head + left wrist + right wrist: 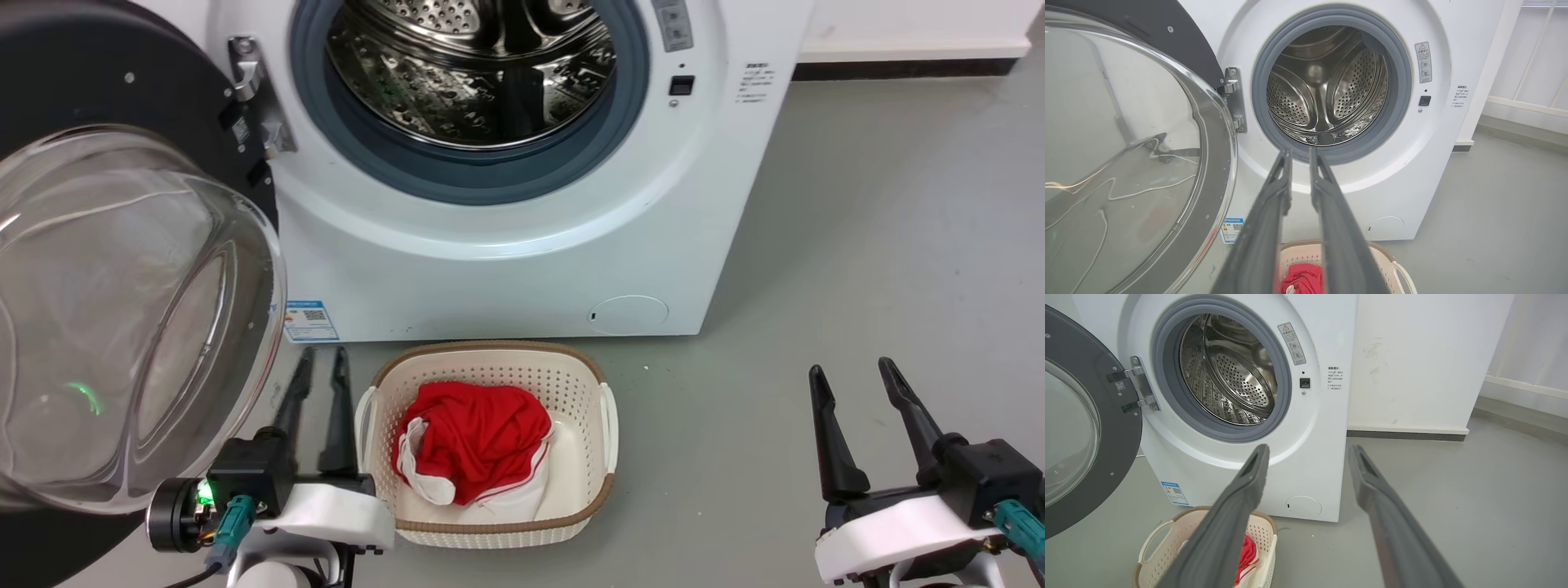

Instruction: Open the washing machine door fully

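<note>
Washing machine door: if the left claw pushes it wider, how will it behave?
Probably swings rigidly about the metal hinge rather than flexing: the washing machine door looks like a solid black ring. The bulging glass bowl looks smooth, so the left claw would likely slip there. It looks heavy, so may coast after a push.

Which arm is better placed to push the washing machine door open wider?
Left: the left hand sits right beside the washing machine door, while the right hand hangs far off over the floor.
</note>
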{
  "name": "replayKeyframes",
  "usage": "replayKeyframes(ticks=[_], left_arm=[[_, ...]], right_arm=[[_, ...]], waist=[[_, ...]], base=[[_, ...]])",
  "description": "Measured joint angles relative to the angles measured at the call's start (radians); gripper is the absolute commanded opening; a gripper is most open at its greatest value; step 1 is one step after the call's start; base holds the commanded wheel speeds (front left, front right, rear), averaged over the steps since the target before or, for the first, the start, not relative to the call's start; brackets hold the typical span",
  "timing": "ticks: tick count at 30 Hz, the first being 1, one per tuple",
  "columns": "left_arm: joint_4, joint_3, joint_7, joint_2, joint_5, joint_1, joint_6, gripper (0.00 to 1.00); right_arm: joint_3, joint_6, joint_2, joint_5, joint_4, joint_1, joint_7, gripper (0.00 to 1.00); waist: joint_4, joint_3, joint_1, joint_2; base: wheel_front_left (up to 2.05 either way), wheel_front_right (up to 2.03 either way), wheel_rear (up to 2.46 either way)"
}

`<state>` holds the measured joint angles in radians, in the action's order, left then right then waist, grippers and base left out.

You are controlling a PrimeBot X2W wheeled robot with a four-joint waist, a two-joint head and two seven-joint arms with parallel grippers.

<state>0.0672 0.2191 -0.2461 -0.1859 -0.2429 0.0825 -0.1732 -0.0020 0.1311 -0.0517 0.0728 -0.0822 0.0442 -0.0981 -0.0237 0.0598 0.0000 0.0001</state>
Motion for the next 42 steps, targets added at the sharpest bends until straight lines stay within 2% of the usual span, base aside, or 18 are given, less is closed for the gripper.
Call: replayKeyframes(ticks=[6,33,34,38,42], left_arm=[[0.013,-0.008,-0.006,0.001,0.003,-0.019,-0.021,1.00],[0.026,-0.016,-0.014,0.007,0.010,-0.035,-0.041,1.00],[0.032,-0.015,-0.012,0.007,0.010,-0.036,-0.041,0.00],[0.060,-0.008,-0.007,0.014,-0.006,-0.059,-0.038,0.00],[0.063,-0.019,0.009,0.016,-0.084,-0.061,-0.021,0.00]], right_arm=[[0.008,0.000,0.000,0.011,-0.001,0.015,-0.006,1.00],[0.017,0.000,0.000,0.019,-0.005,0.024,0.001,1.00],[0.016,0.000,0.000,0.018,0.002,0.024,0.002,0.00],[0.018,0.000,0.000,0.029,0.032,0.039,0.002,0.00],[0.019,0.000,-0.002,0.120,0.046,0.040,0.005,0.00]], waist=[[-0.028,-0.021,0.0000,0.0000],[-0.020,-0.018,0.0000,0.0000],[-0.020,-0.018,0.0000,-0.0001],[-0.019,-0.018,0.0000,0.0000],[-0.018,-0.020,0.0001,-0.0001]], base=[[0.00,0.00,0.00],[0.00,0.00,0.00],[0.00,0.00,0.00],[0.00,0.00,0.00],[0.00,0.00,0.00]])
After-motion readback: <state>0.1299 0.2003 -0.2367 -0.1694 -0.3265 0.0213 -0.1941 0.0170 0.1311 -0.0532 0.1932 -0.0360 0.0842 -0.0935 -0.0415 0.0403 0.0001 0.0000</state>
